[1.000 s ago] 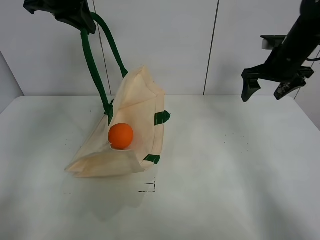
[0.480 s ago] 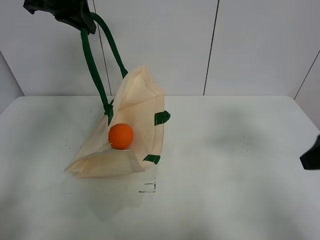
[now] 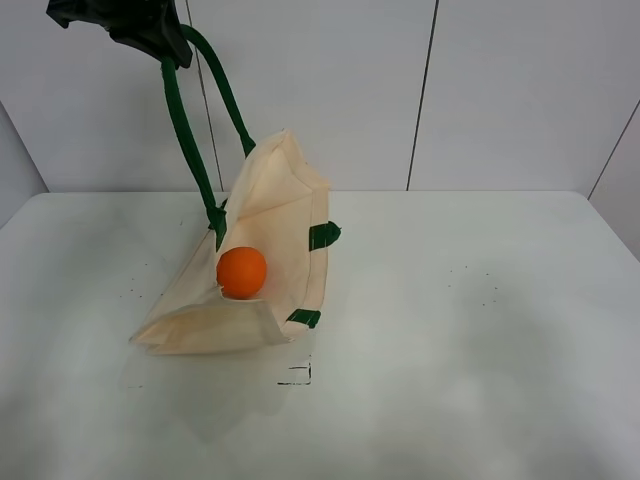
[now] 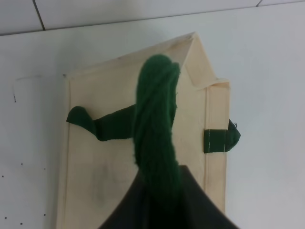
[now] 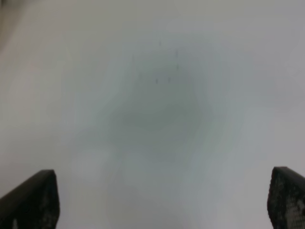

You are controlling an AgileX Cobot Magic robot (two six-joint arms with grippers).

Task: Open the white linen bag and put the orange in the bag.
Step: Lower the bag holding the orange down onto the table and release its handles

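Exterior high view: orange rests in held-open bag as right arm clears out

Seen from above, the orange lies inside the bag's gaping mouth, on the lower cloth panel. The left gripper, high above the bag, is clamped on the green handle and holds the upper side up. A second ago the right arm hung well away from the bag. Half a second ago only a dark tip showed at the picture's edge, and now it is gone from this view, leaving bare table. That reads as a drop-off finished: the fruit appears to be in, and what may remain is lowering the handle.

Left wrist view: the handle runs up from the bag into the closed jaws, and a green tab marks the bag's edge. The orange is hidden here.

Right wrist view: the right gripper has its fingers spread wide with nothing between them, over table only. The bag is out of sight.
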